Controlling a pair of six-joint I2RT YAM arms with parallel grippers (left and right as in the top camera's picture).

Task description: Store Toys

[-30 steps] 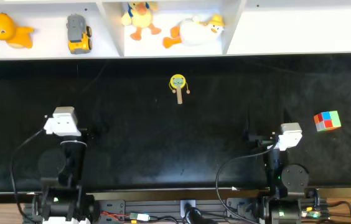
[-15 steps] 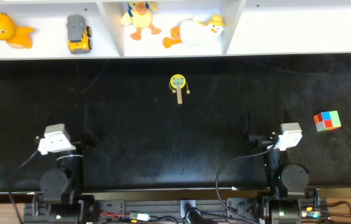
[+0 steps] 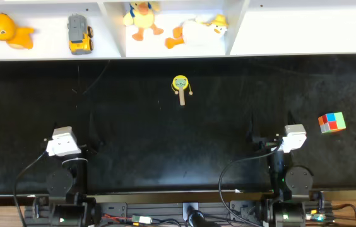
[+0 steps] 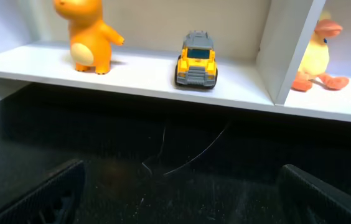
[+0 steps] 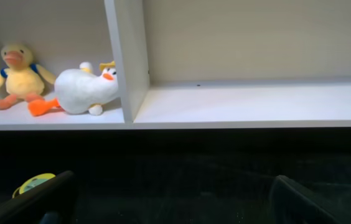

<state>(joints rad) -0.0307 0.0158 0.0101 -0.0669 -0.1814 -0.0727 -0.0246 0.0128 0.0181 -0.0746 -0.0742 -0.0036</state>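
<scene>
A yellow rattle drum with a wooden handle (image 3: 180, 87) lies on the black mat, mid-table; its edge shows as the rattle (image 5: 33, 183) in the right wrist view. A multicoloured cube (image 3: 331, 122) sits at the mat's right. On the white shelf stand an orange figure (image 4: 88, 34), a yellow truck (image 4: 196, 59), a yellow duck plush (image 5: 17, 74) and a white goose plush (image 5: 85, 90). My left gripper (image 4: 182, 202) is open and holds nothing, raised near its base and facing the shelf. My right gripper (image 5: 175, 202) is open too, well short of the shelf.
The shelf (image 3: 291, 47) runs along the far edge, split by dividers. Its right compartment (image 5: 256, 102) holds nothing. Bare black mat (image 3: 165, 145) lies between the arms and the shelf. A thin scratch mark (image 4: 182, 155) crosses the mat.
The left arm has drawn back toward its base, then shifted slightly right. The right arm and all toys stayed put.
</scene>
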